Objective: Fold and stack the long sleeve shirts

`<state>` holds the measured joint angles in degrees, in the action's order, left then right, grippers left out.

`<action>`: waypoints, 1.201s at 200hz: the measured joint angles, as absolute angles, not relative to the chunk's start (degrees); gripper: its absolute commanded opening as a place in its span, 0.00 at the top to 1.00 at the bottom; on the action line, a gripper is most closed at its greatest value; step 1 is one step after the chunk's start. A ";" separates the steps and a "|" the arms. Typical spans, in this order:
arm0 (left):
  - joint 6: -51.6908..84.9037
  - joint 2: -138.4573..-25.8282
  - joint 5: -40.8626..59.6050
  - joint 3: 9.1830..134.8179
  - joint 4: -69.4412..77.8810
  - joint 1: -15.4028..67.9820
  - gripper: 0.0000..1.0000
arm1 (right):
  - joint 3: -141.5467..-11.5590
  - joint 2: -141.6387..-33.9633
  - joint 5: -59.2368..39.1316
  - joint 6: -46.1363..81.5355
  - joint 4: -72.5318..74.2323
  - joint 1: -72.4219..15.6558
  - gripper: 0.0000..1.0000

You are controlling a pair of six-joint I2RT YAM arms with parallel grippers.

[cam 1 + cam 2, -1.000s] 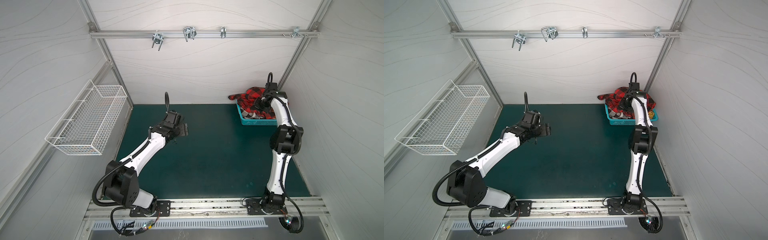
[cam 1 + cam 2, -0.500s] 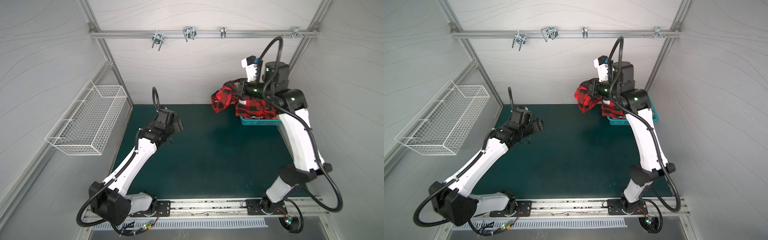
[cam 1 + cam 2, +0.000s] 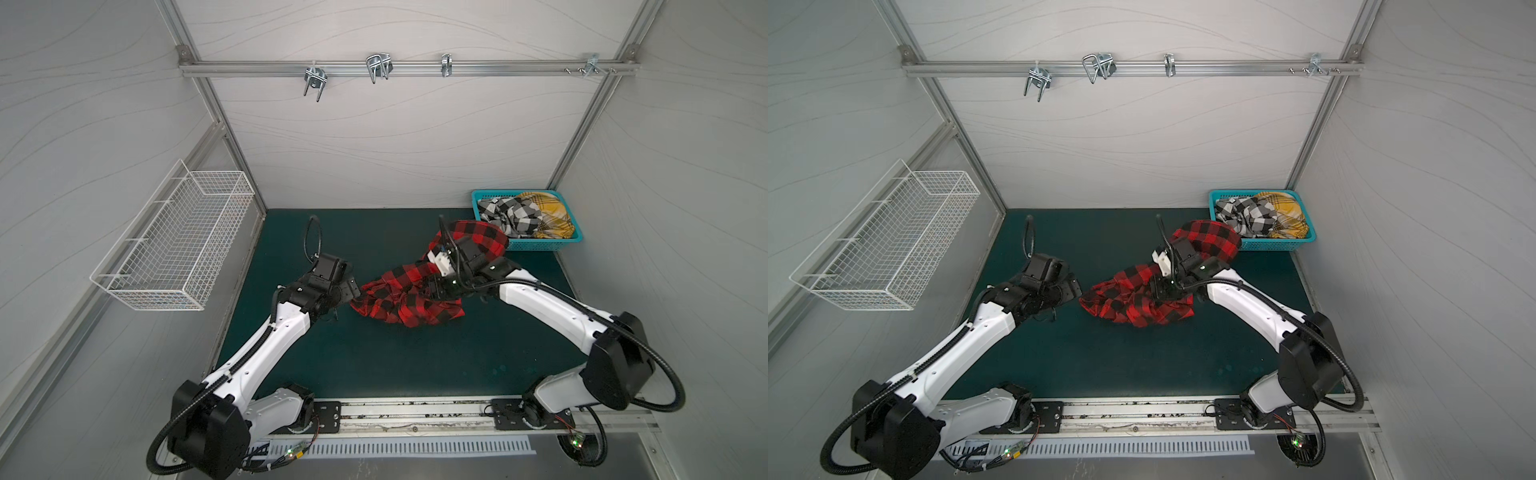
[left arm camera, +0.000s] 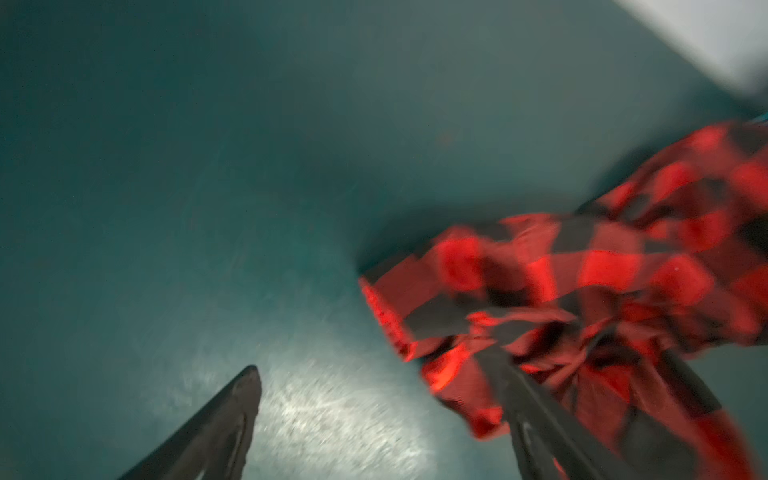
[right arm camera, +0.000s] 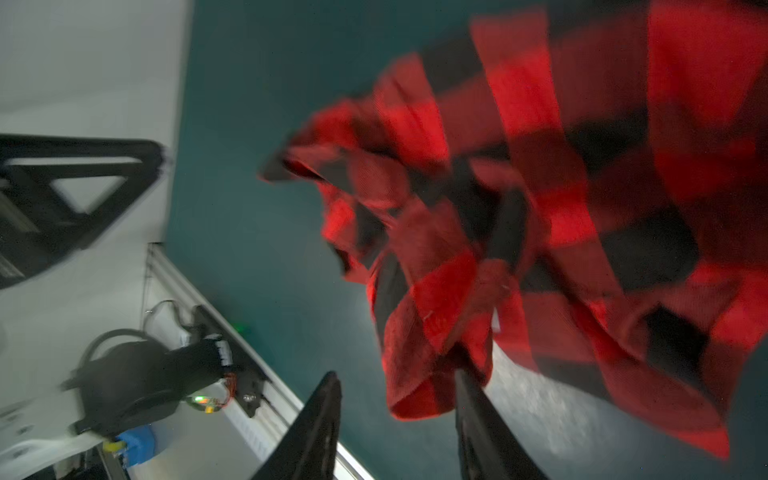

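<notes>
The basket [image 3: 536, 246] holds the black-and-white shirt [image 3: 509, 214] and the yellow shirt [image 3: 550, 216]. The red shirt [image 3: 409, 301] lies bunched on the table [image 3: 374, 365]. The left claw [image 4: 374, 365] and the right claw [image 5: 397, 376] both have their fingers spread apart.

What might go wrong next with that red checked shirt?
The red shirt lies crumpled, with cloth under one of the right fingers; it may snag when that arm withdraws.
Its far end reaches to the basket; a pull might drag that along.
The open left fingers may pinch several layers at once.
</notes>
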<state>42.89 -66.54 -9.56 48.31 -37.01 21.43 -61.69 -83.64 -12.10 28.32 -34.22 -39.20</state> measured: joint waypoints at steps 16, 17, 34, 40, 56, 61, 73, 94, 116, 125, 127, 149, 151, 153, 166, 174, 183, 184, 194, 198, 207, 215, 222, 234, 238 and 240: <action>43.97 -67.81 -8.38 45.74 -36.91 21.43 0.00 | -59.79 -81.91 -7.11 29.63 -37.01 -39.11 0.26; 44.10 -67.94 -8.27 45.56 -36.84 21.43 0.00 | -59.75 -81.73 -6.72 29.69 -37.15 -39.09 0.26; 44.77 -69.43 -6.50 44.36 -35.33 21.43 0.00 | -59.96 -79.24 -2.96 30.41 -39.33 -38.98 0.25; 44.62 -70.32 -5.63 44.36 -34.54 21.43 0.00 | -60.18 -78.63 -2.07 30.48 -39.94 -39.07 0.25; 43.97 -72.36 -3.64 44.40 -31.70 21.43 0.00 | -60.88 -77.52 -0.10 30.72 -41.28 -40.18 0.25; 43.59 -72.75 -3.14 44.47 -30.98 21.43 0.00 | -60.97 -77.32 0.45 30.83 -41.52 -40.69 0.25; 42.33 -73.34 -2.15 44.88 -29.54 21.43 0.00 | -61.25 -77.19 1.50 31.53 -42.28 -42.52 0.24; 39.55 -74.81 -0.78 47.13 -27.77 21.43 0.01 | -62.06 -77.19 2.68 33.01 -43.27 -45.04 0.22; 36.62 -79.13 0.32 50.35 -25.65 21.43 0.06 | -62.76 -77.19 3.18 34.48 -43.51 -45.76 0.22; 35.62 -81.45 0.89 51.40 -24.84 21.43 0.10 | -62.92 -77.19 3.51 34.85 -43.57 -45.76 0.22; 35.42 -81.93 0.93 51.64 -24.73 21.43 0.11 | -62.94 -77.19 3.55 34.98 -43.59 -45.76 0.22; 33.34 -87.68 1.87 53.60 -24.10 21.45 0.21 | -63.86 -77.17 3.92 35.48 -44.49 -45.76 0.24; 33.32 -88.12 1.93 53.71 -24.03 21.45 0.22 | -63.99 -77.17 3.95 35.51 -44.58 -45.76 0.24; 33.08 -88.51 2.00 53.84 -24.03 21.45 0.25 | -64.14 -77.14 3.95 35.57 -44.66 -45.76 0.25; 32.42 -90.63 2.42 54.59 -24.18 21.45 0.53 | -64.93 -76.90 4.01 35.68 -45.10 -45.76 0.26; 31.88 -91.46 2.50 55.31 -24.67 21.45 0.70 | -65.34 -76.58 4.01 35.79 -45.32 -45.76 0.29; 31.51 -92.20 2.57 56.80 -26.13 21.45 0.87 | -65.63 -75.90 4.03 35.94 -45.54 -45.76 0.32; 31.42 -92.29 2.52 57.10 -26.30 21.45 0.88 | -65.65 -75.83 4.05 35.92 -45.56 -45.76 0.32; 31.16 -92.60 2.57 59.57 -28.32 21.45 1.00 | -65.73 -74.96 4.01 36.25 -45.65 -45.76 0.35; 31.07 -92.60 2.52 60.77 -29.12 21.45 1.00 | -65.76 -74.61 3.97 36.21 -45.65 -45.76 0.36; 30.61 -92.33 2.39 63.68 -30.87 21.45 1.00 | -65.89 -74.00 3.73 36.27 -45.69 -45.76 0.38; 30.74 -91.85 2.20 66.70 -32.62 21.47 1.00 | -66.30 -73.73 3.31 36.21 -45.74 -45.76 0.38; 30.94 -90.87 1.65 69.76 -34.20 21.47 1.00 | -66.83 -73.71 2.90 36.14 -45.71 -45.89 0.38; 31.55 -88.97 0.01 75.11 -37.19 21.47 1.00 | -68.10 -73.80 2.22 35.59 -45.60 -46.61 0.38; 31.79 -88.16 -0.93 77.25 -38.39 21.47 1.00 | -68.64 -73.89 2.13 35.35 -45.58 -47.09 0.38; 31.86 -87.99 -1.13 77.95 -38.76 21.47 1.00 | -68.84 -73.91 2.09 35.22 -45.58 -47.20 0.38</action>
